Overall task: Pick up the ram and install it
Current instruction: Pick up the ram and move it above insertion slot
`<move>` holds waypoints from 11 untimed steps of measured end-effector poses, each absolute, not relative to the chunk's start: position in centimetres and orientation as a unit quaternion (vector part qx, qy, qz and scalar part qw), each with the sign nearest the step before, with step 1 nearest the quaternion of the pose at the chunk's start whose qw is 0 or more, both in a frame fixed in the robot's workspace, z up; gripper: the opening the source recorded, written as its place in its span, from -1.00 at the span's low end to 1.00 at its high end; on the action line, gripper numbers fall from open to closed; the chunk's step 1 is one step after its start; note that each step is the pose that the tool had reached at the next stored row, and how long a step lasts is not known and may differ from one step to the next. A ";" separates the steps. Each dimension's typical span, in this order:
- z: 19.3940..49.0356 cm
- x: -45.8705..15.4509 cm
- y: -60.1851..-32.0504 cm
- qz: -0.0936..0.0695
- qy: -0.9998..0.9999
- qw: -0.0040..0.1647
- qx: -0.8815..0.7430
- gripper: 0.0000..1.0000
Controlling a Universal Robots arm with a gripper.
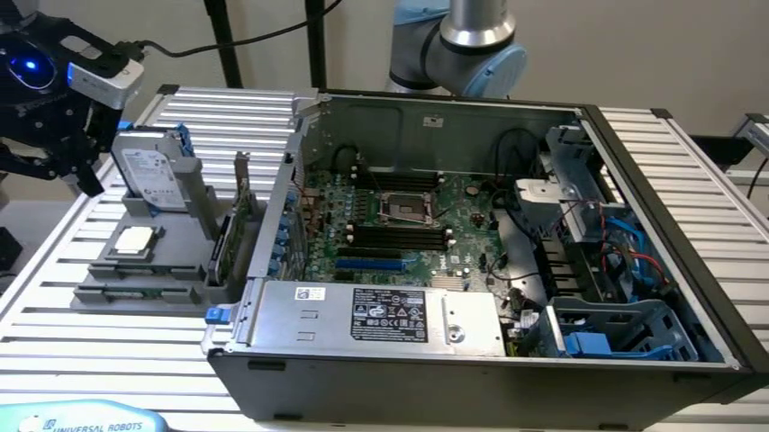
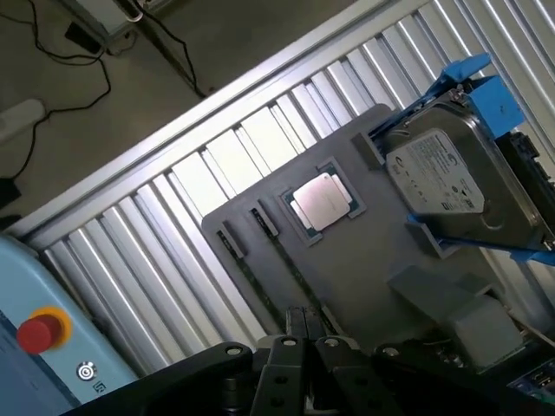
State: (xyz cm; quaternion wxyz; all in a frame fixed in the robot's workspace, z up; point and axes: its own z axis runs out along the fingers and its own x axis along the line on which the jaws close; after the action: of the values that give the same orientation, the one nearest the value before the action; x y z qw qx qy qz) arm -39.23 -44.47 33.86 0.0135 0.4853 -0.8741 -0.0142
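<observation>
Slatted aluminium worktop [image 1: 72,360] under soft, even light — a pale wall [image 1: 649,54] behind, dull grey-brown floor [image 2: 234,35] beside it.

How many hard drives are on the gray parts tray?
1: the hard drive, in a blue caddy, stands on edge on the gray tray, to the exterior view's left of the open case. Others may be hidden inside it.

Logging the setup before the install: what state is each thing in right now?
gripper, shut, holding nothing
ram, standing on edge in the gray tray, ungripped
CPU, resting in its tray pocket
hard drive, standing upright in blue caddy
computer case, open, side panel off
</observation>
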 end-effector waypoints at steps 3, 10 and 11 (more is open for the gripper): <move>33.8 -39.2 -44.5 -0.014 -0.860 0.014 0.509 -0.79; 33.6 -39.2 -44.5 -0.013 -0.827 0.015 0.563 -0.79; 33.5 -39.2 -44.5 -0.013 -0.821 0.015 0.570 -0.79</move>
State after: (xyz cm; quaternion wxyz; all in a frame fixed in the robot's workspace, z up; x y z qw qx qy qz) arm -39.23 -44.47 33.53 0.0148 0.5699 -0.8215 -0.0127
